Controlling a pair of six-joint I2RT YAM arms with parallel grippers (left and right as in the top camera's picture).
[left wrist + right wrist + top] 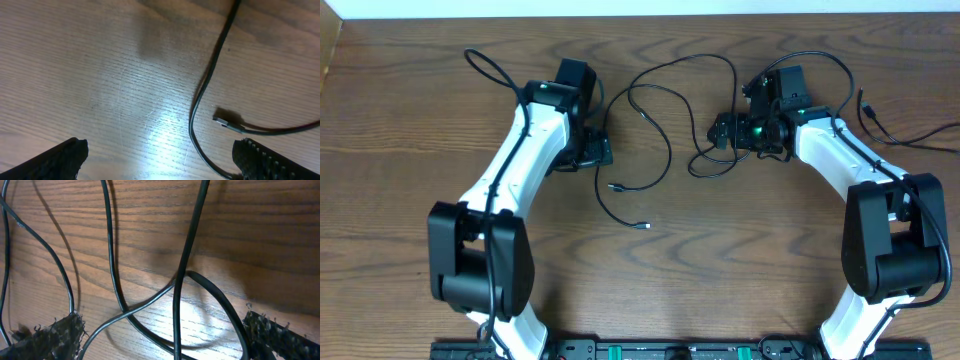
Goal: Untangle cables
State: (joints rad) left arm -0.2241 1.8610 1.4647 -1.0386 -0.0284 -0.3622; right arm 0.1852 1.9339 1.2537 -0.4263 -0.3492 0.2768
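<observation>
Black cables [667,152] lie in loose loops on the wooden table [400,150] between my two arms, with small plug ends [617,186] toward the front. My left gripper [597,150] is open at the loops' left edge. In the left wrist view a cable strand [200,95] curves down close to the right finger [270,162], with a plug [223,122] beside it; nothing sits between the fingers of the left gripper [160,160]. My right gripper [720,132] is open over the right part of the tangle, and several crossing strands [176,287] lie between the fingers of the right gripper [162,337].
Another black cord [905,140] with a plug lies near the table's right edge, behind the right arm. A thick wire [485,65] loops off the left arm at the back. The arm bases stand at the front edge.
</observation>
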